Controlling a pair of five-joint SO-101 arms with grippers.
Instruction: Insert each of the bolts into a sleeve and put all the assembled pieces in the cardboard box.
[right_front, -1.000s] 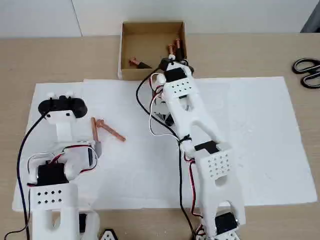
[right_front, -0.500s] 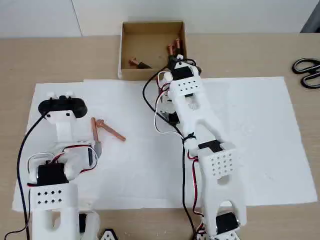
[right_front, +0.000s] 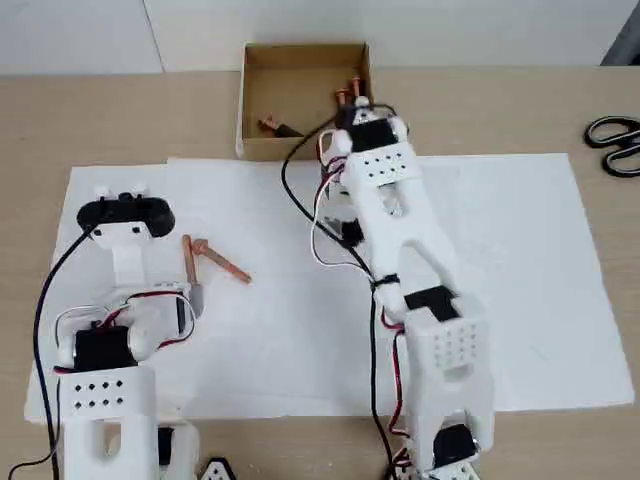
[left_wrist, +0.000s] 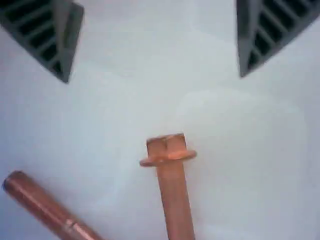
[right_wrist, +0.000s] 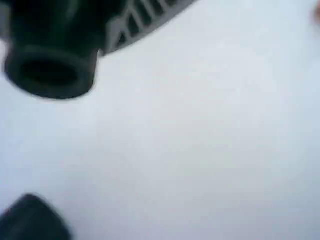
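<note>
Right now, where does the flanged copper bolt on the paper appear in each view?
High view: the bolt lies slanted on the white paper, in its left half.
Left wrist view: the bolt points head-first at the open left claw.
Right wrist view: another patch of paper.
Shared landmark: the paper.

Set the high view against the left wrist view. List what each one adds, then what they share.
High view adds: the cardboard box holding assembled pieces, the scissors on the table, the left arm and the right arm. Left wrist view adds: the left gripper with fingers wide apart, and the hex shape on the head of the flanged bolt. Shared: the white sheet, that bolt and a second copper piece beside it.
</note>
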